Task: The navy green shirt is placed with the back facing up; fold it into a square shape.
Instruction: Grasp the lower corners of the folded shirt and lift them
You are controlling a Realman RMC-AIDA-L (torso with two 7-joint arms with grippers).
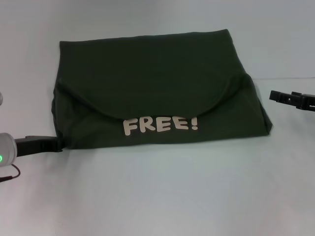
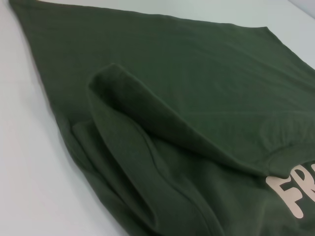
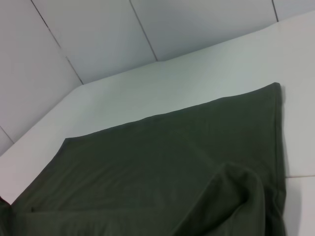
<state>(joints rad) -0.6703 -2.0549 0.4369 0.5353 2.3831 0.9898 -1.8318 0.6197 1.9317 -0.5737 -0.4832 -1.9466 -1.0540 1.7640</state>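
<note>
Here, in the head view, the navy green shirt (image 1: 157,88) lies at the middle of the white desk (image 1: 162,196), already folded into a wide block, its near flap turned over so the cream letters "FREE!" (image 1: 160,125) face up along the near edge. The left gripper (image 1: 42,144) sits low at the shirt's near left corner, touching or just beside the cloth; whether its fingers are clenched on the hem cannot be told. The right gripper (image 1: 283,96) hangs apart from the shirt's right edge, grasping nothing, though whether its fingers are parted or closed cannot be told either. The fold appears well advanced but the shape is wider than it is deep, so the next move likely calls for both near corners or one side to be taken and carried across to square it. In the left wrist view, the shirt (image 2: 187,98) shows a thick rolled ridge where layers overlap, with part of the lettering (image 2: 293,196) at the edge. In the right wrist view, the shirt (image 3: 162,162) lies flat and smooth at its far edge, a raised hump near the right corner.
</note>
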